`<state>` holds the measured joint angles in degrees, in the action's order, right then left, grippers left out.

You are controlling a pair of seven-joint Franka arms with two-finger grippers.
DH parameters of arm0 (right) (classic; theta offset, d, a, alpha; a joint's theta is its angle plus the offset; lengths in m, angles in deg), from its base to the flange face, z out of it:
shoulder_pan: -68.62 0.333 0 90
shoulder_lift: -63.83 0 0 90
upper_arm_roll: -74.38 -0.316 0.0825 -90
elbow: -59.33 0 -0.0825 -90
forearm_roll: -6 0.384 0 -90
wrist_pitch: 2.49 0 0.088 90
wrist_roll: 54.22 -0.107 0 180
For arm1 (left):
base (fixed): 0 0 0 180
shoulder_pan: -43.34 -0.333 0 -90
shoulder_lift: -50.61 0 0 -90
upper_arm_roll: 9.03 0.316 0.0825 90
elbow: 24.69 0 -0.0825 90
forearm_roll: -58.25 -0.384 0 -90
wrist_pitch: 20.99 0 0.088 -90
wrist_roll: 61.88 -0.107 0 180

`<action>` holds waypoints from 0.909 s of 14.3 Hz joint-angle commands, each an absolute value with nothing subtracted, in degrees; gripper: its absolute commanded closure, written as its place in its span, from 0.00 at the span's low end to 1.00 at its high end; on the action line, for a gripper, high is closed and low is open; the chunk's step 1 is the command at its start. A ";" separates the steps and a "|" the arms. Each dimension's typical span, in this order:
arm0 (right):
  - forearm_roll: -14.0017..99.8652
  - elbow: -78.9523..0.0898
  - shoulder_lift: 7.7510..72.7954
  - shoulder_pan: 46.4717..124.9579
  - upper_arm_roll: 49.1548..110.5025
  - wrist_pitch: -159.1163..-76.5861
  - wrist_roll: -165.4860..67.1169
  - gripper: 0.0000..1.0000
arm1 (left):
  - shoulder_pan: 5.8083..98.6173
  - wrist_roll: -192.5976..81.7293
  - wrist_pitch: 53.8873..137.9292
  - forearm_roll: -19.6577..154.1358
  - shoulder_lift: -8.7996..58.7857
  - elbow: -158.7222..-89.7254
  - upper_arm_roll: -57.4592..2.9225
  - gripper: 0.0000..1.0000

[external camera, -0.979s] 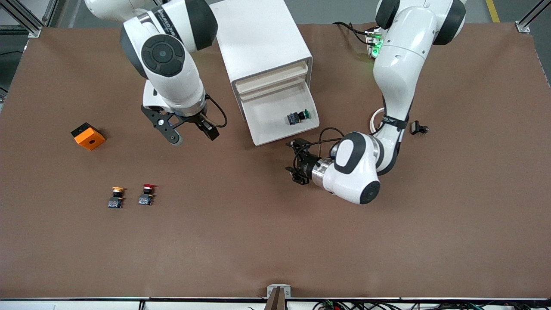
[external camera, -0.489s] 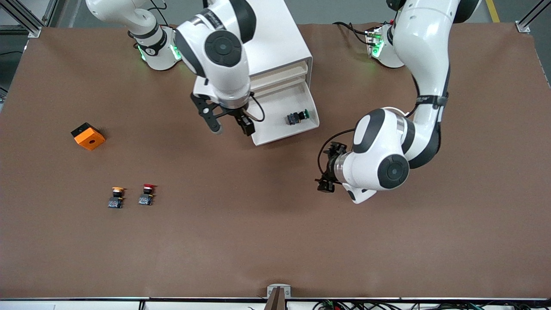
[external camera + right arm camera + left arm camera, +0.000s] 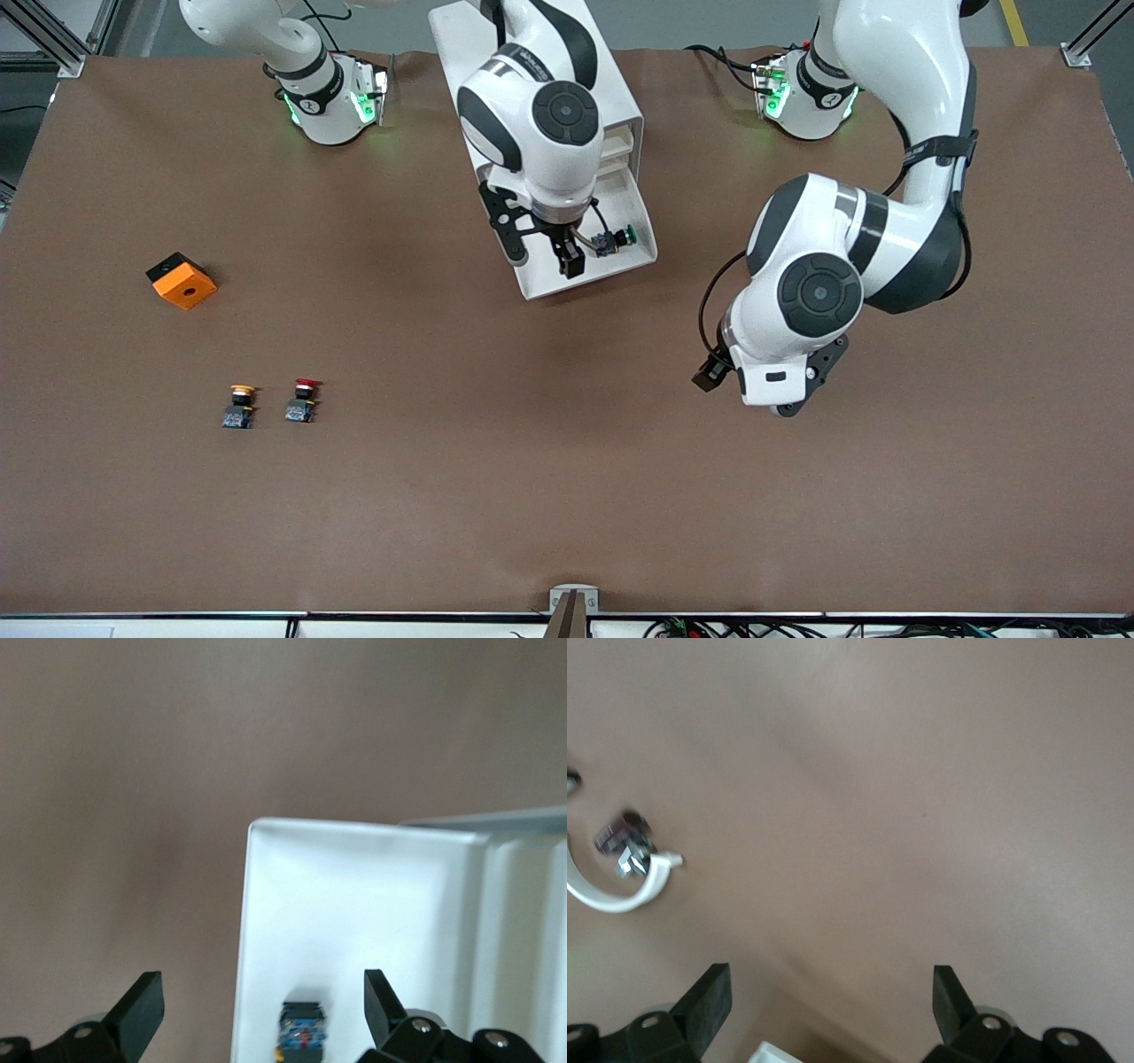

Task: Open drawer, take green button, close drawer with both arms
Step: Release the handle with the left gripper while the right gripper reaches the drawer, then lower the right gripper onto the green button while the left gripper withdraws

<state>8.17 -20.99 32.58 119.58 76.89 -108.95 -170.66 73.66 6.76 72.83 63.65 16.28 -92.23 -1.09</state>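
Drawer (image 3: 611, 262), white, pulled out of cabinet (image 3: 532, 80). Green-capped button (image 3: 614, 239) lies on its side inside, cap pointing toward three o'clock.

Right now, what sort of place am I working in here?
Most likely a robotics lab test bench: a table under a brown cover, aluminium frame posts at its corners, a small white drawer cabinet, and loose push buttons laid out as test pieces.

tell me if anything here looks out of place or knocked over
Nothing stands out. The drawer is pulled open with the green button lying in it, as the task needs. The right gripper is open over the drawer; the left gripper is open over bare table.
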 commanded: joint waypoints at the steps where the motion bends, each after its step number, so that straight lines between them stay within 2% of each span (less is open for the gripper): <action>1: 9.51 -18.19 28.94 120.73 77.37 -110.59 -173.92 0.00 | 73.31 -0.16 71.30 60.72 19.50 -94.38 -0.51 0.00; 7: 12.93 -18.19 26.12 122.67 77.37 -113.50 -173.93 0.00 | 69.19 -16.60 66.47 57.90 24.15 -94.47 -0.33 0.00; 13: 16.11 -18.37 24.90 124.42 77.37 -113.68 -173.40 0.00 | 64.09 -27.94 65.76 57.72 29.60 -97.10 -0.42 0.00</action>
<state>14.79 -19.93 26.75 123.24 76.88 -113.85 -173.00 64.92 -24.65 65.71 58.86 26.00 -93.52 -0.35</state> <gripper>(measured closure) 0.000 0.000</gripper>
